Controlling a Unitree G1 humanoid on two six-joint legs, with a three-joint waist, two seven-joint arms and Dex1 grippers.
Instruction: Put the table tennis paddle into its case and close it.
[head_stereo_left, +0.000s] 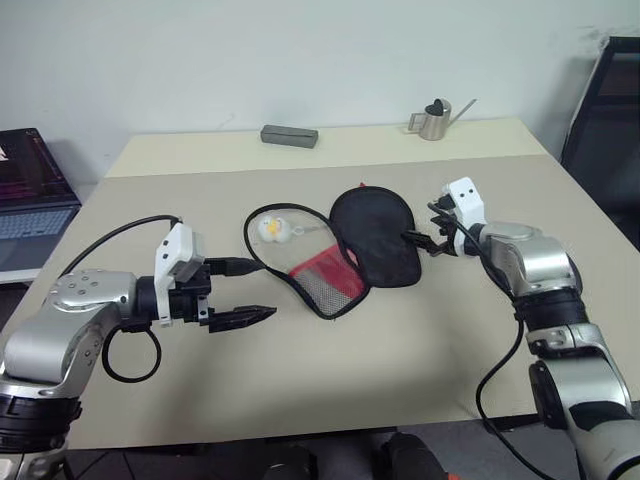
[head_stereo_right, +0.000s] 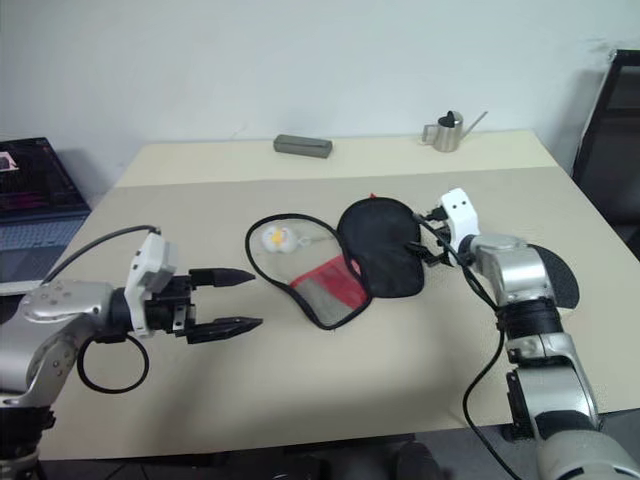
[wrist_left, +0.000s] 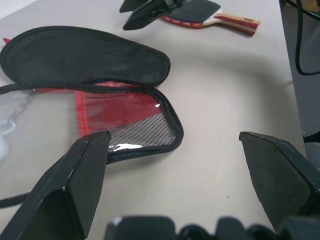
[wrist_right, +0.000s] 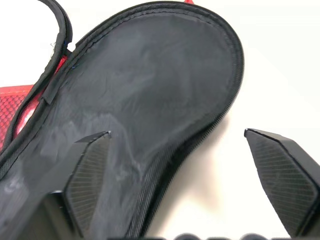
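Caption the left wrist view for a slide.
Open left gripper faces the unzipped case; the paddle lies beyond, beside the right gripper.

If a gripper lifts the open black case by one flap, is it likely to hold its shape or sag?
Probably sag. The case lies flat and spread open on the table, its black flap faintly creased in the right wrist view, so it looks soft. The mesh pocket looks thin, suggesting little weight. The ball charm would likely dangle.
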